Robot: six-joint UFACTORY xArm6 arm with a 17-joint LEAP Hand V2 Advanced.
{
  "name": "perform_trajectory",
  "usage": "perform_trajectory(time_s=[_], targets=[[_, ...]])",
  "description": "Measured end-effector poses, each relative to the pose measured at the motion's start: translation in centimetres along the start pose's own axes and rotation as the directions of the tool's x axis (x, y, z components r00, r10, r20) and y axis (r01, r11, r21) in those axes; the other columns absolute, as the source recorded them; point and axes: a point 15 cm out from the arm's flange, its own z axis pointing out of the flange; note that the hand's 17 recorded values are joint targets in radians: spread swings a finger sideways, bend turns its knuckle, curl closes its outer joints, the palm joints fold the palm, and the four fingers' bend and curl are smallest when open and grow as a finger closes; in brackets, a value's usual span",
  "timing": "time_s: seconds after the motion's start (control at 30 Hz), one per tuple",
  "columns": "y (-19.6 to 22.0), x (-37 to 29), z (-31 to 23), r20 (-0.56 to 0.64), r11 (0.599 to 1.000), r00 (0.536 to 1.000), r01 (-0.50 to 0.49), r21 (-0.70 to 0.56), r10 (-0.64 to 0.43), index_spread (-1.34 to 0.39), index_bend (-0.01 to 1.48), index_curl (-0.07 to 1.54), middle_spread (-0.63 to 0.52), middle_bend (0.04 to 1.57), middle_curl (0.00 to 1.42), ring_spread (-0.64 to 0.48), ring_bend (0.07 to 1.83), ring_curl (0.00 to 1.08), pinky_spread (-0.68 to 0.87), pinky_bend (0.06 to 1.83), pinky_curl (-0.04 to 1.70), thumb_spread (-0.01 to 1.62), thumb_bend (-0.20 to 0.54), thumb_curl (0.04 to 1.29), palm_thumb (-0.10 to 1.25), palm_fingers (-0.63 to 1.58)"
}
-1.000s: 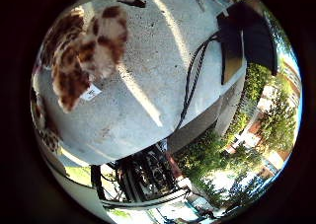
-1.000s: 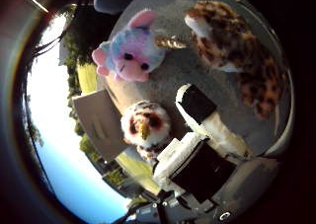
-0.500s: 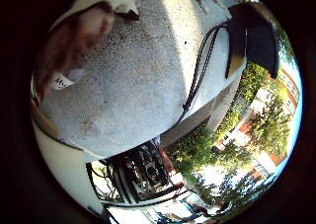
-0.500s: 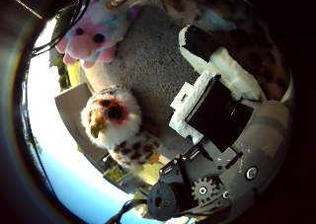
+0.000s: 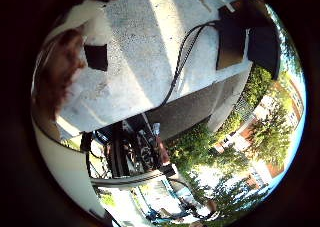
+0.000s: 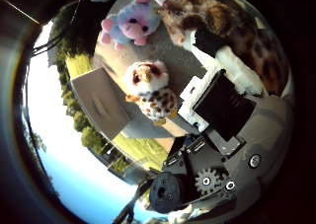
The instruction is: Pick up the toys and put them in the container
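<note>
Robot hand over plush toys on a grey speckled counter outdoors.

The white and black right hand [image 6: 217, 110] sits close above a brown-spotted leopard plush toy [image 6: 232, 26], one of its fingers [image 6: 237, 73] stretched out over the toy's body; whether the fingers are apart or clamped on it, I cannot tell. A white owl plush toy with brown speckles [image 6: 150, 88] stands just beside the hand on the grey speckled counter [image 5: 140, 52], and a pink and blue plush toy [image 6: 131, 24] lies a little beyond the owl, near the leopard's head.
</note>
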Motion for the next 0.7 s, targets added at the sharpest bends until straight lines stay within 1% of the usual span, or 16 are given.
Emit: perform_trajectory(time_s=[0.17,0.3,0.4,0.53,0.7], targets=[[5.5,-5.5,-5.8,-0.009,0.988,0.988,0.152,-0.033,-0.152,-0.83,0.69,-0.02,-0.24,1.1,1.05,-0.1,1.38,0.81,0.2,1.41,0.81,1.2,-0.009,0.61,0.99,0.89],[10.9,-11.4,-10.0,-0.037,0.956,0.956,0.289,-0.049,-0.291,-0.89,0.75,-0.02,-0.24,1.12,1.09,-0.11,1.41,0.83,0.19,1.44,0.85,1.22,-0.012,0.62,0.99,0.84],[14.1,-16.6,-12.5,-0.028,0.925,0.925,0.379,-0.007,-0.379,-0.93,0.79,-0.02,-0.25,1.14,1.11,-0.11,1.43,0.84,0.18,1.45,0.88,1.23,-0.012,0.63,0.98,0.81],[17.2,-23.2,-13.3,-0.055,0.873,0.872,0.487,0.011,-0.486,-0.98,0.84,-0.02,-0.25,1.16,1.13,-0.12,1.45,0.85,0.16,1.46,0.91,1.24,-0.011,0.63,0.98,0.79],[20.8,-31.7,-10.5,-0.121,0.793,0.785,0.607,-0.05,-0.608,-1.02,0.89,-0.02,-0.26,1.19,1.15,-0.13,1.48,0.86,0.15,1.48,0.95,1.25,-0.012,0.65,0.99,0.76]])
